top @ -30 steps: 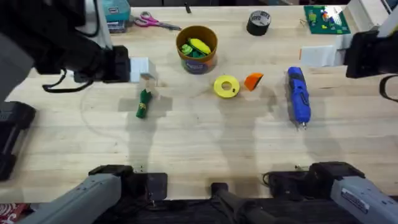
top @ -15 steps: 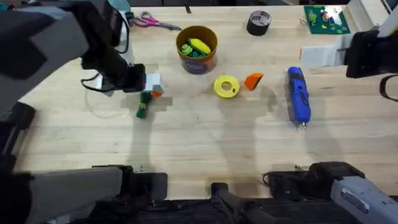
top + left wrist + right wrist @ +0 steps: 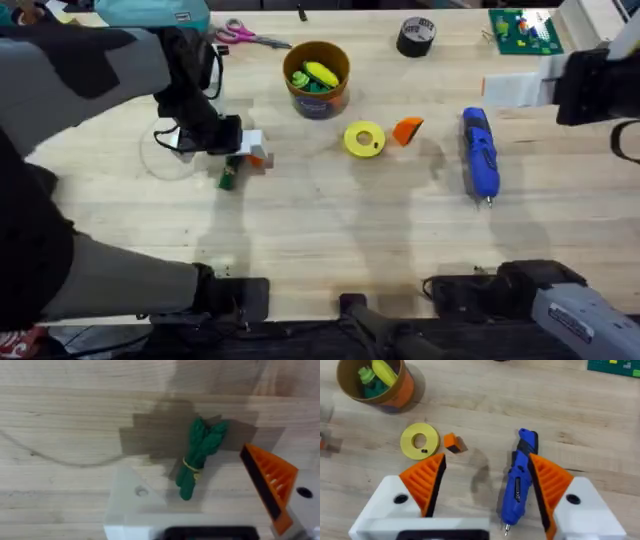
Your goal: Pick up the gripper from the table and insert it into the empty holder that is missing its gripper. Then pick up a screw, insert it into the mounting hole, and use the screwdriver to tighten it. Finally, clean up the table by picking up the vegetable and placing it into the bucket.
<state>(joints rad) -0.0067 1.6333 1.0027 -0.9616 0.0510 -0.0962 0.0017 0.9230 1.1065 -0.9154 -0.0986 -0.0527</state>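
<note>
Apparently open left hand (image 3: 205, 510) over vegetable (image 3: 198, 456)

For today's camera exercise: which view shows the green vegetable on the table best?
The left wrist view: the vegetable lies whole between the left claw fingers, its yellow tie visible. Overhead, the vegetable is tiny, partly under that claw.

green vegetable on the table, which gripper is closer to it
Left. The left gripper hovers right over the green vegetable, fingers open. The right gripper is far off, above the screwdriver.

No text, label, brand or number can be read anywhere. The printing on the teal box (image 3: 160, 13) is too small to make out.
</note>
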